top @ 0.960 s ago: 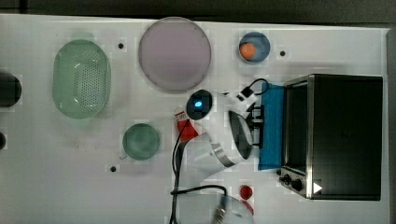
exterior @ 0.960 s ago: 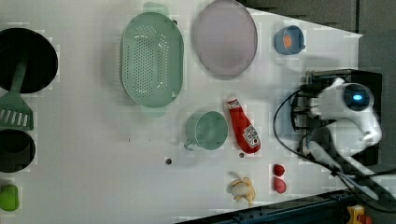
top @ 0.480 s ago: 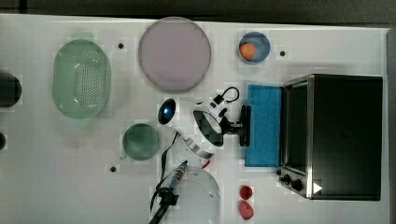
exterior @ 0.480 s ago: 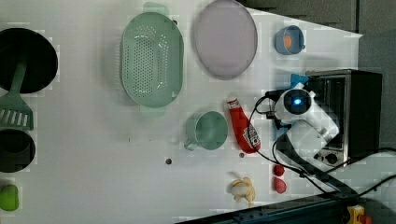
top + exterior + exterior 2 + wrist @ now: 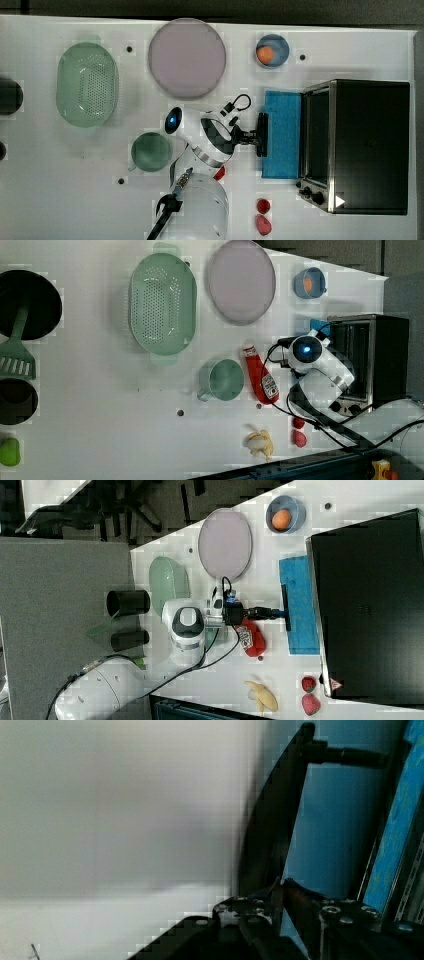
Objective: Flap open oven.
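Door: now that I've swung the blue-tinted glass oven door (image 5: pixel 282 134) flat, oven's open.
End effector (image 5: pixel 256 135): clenched on black bar handle (image 5: pixel 262 134).

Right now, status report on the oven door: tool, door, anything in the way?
Tool shut on the black bar handle. Oven door flapped down flat, blue glass facing up. Strawberries off to one side of the door, not touching it.

I'm seeing the oven (image 5: pixel 370 145) showing a black top, silver front frame and a blue-tinted door (image 5: pixel 282 134) with a black handle (image 5: pixel 262 134). The colander (image 5: pixel 87 84) is showing pale green dotted with holes, the plate (image 5: pixel 187 58) is looking mauve, and the cup (image 5: pixel 151 152) is reading green. The blue bowl (image 5: pixel 272 50) is holding something orange, all sitting on a white table (image 5: pixel 45 175).
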Available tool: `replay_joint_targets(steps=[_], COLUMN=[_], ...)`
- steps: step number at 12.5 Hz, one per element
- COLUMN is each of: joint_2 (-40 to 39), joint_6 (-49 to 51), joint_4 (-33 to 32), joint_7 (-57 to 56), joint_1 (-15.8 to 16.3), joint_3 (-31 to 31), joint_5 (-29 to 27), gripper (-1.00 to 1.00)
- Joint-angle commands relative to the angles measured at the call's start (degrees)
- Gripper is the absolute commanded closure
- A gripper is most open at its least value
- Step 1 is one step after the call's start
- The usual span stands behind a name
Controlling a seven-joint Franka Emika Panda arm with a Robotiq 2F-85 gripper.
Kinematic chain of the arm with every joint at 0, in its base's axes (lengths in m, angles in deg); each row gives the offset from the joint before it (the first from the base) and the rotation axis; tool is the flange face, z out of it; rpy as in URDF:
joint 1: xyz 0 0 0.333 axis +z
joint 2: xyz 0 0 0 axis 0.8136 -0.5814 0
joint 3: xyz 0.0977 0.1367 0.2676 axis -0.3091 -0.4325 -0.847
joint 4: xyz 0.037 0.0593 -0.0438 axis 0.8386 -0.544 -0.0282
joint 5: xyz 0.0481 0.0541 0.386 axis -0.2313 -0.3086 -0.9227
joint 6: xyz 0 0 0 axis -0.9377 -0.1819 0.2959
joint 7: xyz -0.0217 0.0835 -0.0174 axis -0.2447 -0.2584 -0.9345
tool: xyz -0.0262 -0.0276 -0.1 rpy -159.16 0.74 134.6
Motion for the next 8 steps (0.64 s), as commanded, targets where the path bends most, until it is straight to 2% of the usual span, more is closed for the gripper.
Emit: replay_joint_targets(steps=[1,4,8], joint_2=[3.86,10.07,19.72], joint_6=[-3.71,-4.17,-3.53], joint_4=[1.3,1.25,1.28], joint_7=[3.1,3.07,3.07], joint_1=[-0.14,-0.65,-1.35], joint_3=[0.7,0.86,0.98], joint_5=[-1.33,-9.18,-24.14], gripper=[0.65,0.65,0.65])
